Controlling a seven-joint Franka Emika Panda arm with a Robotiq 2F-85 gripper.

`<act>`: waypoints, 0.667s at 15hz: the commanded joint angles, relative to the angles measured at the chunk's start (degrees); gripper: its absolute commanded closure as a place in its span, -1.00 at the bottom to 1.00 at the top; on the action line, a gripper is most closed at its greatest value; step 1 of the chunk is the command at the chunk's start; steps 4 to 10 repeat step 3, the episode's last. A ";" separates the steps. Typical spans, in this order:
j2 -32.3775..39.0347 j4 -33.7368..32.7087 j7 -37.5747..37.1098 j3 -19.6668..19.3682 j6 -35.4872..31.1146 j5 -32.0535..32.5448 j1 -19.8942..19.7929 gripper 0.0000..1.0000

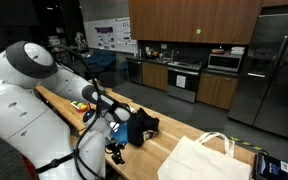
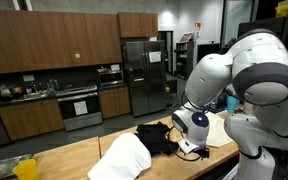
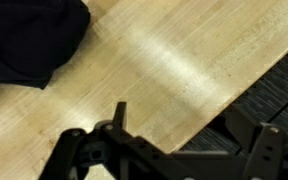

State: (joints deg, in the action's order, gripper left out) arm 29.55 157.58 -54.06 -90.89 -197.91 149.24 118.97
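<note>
My gripper (image 3: 189, 135) is open and empty, its two black fingers spread wide over the near edge of a light wooden counter (image 3: 164, 60). A black cloth (image 3: 29, 35) lies bunched on the counter, off to the upper left in the wrist view and apart from the fingers. In both exterior views the gripper (image 1: 115, 150) (image 2: 191, 148) hangs low next to the black cloth (image 1: 141, 125) (image 2: 156, 138). A white bag (image 1: 199, 158) (image 2: 122, 160) lies on the counter beyond the cloth.
The counter edge runs diagonally in the wrist view, with dark floor (image 3: 274, 85) beyond it. A small dark device (image 1: 273, 165) sits past the white bag. Kitchen cabinets, an oven (image 1: 184, 80) and a steel fridge (image 2: 144, 75) stand behind.
</note>
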 commanded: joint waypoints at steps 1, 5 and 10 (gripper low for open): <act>0.01 0.00 -0.04 0.00 0.00 -0.04 -0.01 -1.00; 0.01 0.00 -0.04 0.00 0.00 -0.04 -0.01 -1.00; 0.01 0.00 -0.04 0.00 0.00 -0.04 -0.01 -1.00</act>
